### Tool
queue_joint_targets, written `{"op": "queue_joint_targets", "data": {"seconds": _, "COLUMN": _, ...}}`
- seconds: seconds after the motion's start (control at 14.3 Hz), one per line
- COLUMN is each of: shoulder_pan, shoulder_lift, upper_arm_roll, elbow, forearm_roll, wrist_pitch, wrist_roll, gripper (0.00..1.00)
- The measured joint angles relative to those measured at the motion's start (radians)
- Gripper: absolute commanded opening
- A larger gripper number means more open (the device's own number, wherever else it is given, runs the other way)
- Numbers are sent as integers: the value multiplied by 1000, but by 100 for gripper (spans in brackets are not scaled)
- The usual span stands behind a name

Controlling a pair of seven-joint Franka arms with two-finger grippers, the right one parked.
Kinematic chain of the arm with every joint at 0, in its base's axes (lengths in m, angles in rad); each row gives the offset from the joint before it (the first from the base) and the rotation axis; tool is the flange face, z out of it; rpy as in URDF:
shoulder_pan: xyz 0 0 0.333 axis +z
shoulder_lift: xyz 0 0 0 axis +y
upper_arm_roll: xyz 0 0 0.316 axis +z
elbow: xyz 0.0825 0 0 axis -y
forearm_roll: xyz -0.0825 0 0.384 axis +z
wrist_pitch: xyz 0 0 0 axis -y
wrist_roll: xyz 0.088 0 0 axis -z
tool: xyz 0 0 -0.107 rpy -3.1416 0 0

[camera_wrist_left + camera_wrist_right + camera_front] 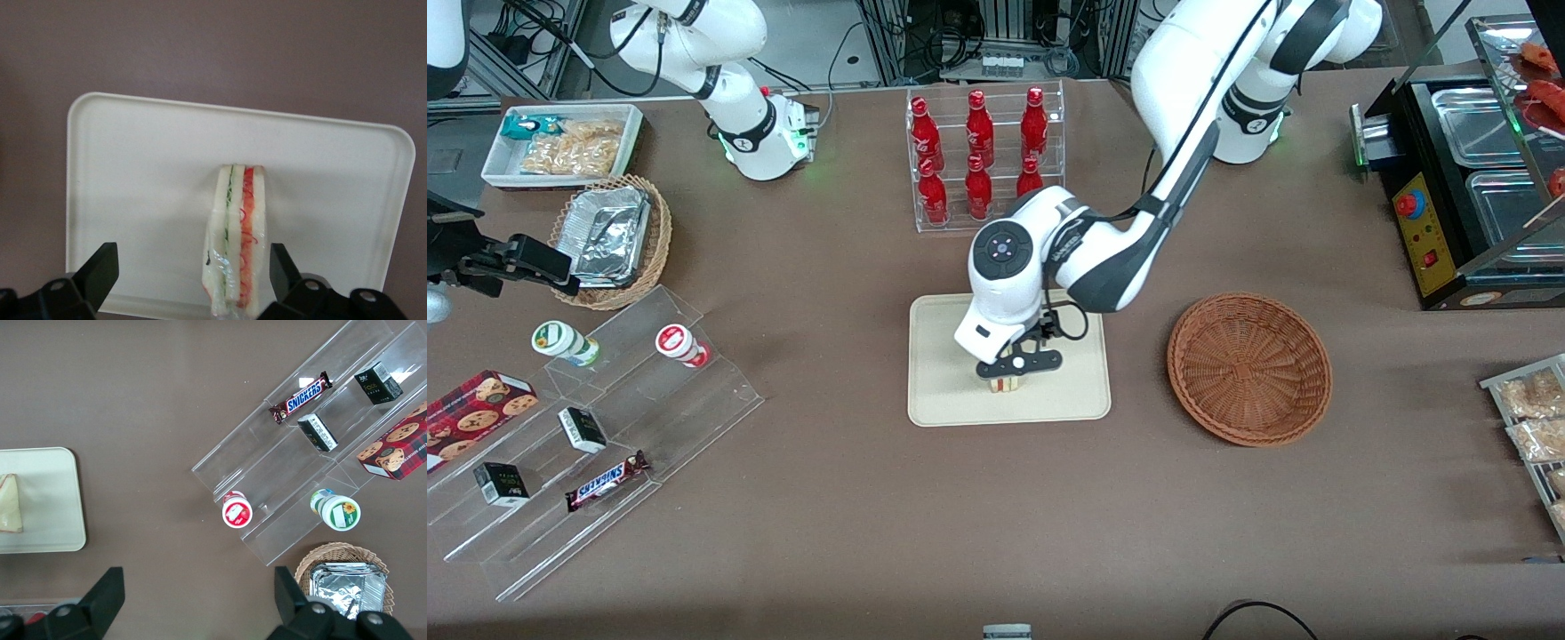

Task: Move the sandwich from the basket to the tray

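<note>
The sandwich [1005, 384] stands on edge on the cream tray [943, 391], in the middle of the tray. Its red and green filling shows in the left wrist view [239, 240]. My left gripper [1011, 366] hovers just above it, open. In the left wrist view the gripper [192, 261] straddles the sandwich: one finger [280, 263] is close beside it and the other finger [101, 267] stands well apart. The tray [133, 173] lies under both. The reddish-brown basket [1249, 369] is empty, beside the tray toward the working arm's end. The right wrist view shows the sandwich [9, 503] on the tray [50, 500].
A clear rack of red bottles [983, 156] stands farther from the front camera than the tray. Clear stepped shelves with snacks [596, 418], a tan basket of foil trays [611, 238] and a white snack bin [560, 142] lie toward the parked arm's end. A black food warmer [1467, 178] stands at the working arm's end.
</note>
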Motion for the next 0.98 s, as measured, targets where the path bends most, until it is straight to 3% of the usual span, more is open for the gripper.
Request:
{"op": "queue_joint_targets", "data": {"seconds": 0.42, "shoulder_pan": 82, "shoulder_lift": -85, "upper_arm_roll": 63, "elbow": -42, "forearm_roll": -7, "wrist_pitch": -96, "wrist_roll": 40, "gripper": 100}}
{"op": "queue_joint_targets", "data": {"seconds": 0.98, "shoulder_pan": 320, "shoulder_lift": -296, "upper_arm_roll": 69, "elbow": -241, "forearm_roll": -105, "wrist_pitch": -192, "wrist_roll": 446, "gripper": 100}}
